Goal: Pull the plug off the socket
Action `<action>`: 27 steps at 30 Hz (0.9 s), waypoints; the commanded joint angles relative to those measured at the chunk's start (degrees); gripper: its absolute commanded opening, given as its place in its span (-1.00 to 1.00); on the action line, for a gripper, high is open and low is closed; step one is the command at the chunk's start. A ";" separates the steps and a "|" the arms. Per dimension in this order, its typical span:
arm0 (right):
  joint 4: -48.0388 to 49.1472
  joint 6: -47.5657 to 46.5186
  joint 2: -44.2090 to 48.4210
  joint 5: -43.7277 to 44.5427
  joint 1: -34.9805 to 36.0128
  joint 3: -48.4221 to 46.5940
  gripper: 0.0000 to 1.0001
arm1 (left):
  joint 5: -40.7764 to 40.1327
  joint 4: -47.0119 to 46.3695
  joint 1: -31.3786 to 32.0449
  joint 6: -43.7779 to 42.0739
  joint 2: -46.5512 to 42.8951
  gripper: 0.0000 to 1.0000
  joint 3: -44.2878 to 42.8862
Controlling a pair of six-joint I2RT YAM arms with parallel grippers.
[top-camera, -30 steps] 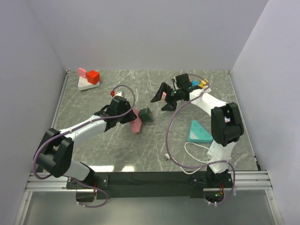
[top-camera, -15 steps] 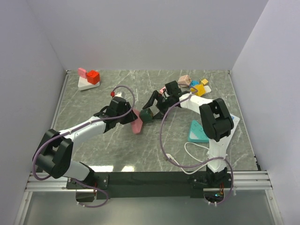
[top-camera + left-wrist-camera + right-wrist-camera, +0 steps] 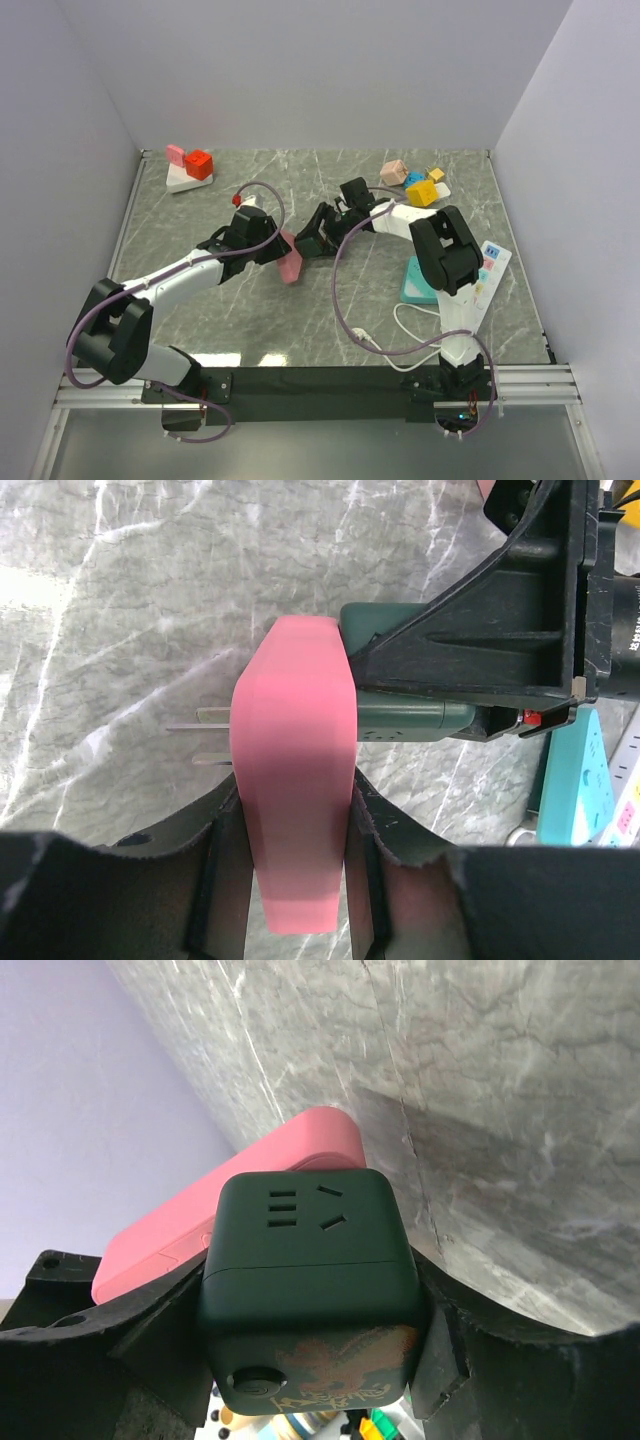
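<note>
Right gripper [image 3: 313, 241] now over at green cube [image 3: 310, 1260], tight on it; left gripper [image 3: 298, 872] tight on pink adapter [image 3: 295, 765]

Middle of the table [image 3: 230, 320], and the two arms meet: left claw [image 3: 278, 248] clamped on the pink adapter [image 3: 291, 265], right claw [image 3: 313, 236] closed around the dark green cube [image 3: 306, 246], pressed right against it. Red and pink blocks [image 3: 190, 166] sit in the far left corner, a teal power strip [image 3: 416, 286] near the right edge.
</note>
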State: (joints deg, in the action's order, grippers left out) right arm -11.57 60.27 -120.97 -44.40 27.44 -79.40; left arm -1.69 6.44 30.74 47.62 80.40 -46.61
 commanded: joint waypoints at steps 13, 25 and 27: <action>-18.81 -19.56 -1.37 -14.31 -8.80 -13.49 -1.00 | -3.93 -0.99 -0.07 -4.28 -2.44 -0.99 1.35; -23.75 -25.11 -0.23 -17.21 -15.22 -16.05 -1.00 | -4.90 0.51 -0.77 -6.39 -0.68 -0.99 0.12; -24.11 -25.64 0.12 -17.82 -16.01 -15.79 -1.00 | -5.07 0.68 -0.86 -6.83 -0.60 -0.99 -0.23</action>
State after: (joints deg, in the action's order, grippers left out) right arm -34.59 39.00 -123.20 -61.32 18.17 -92.60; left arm 0.49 -3.42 32.18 45.41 79.50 -46.76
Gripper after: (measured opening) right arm 0.668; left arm 0.390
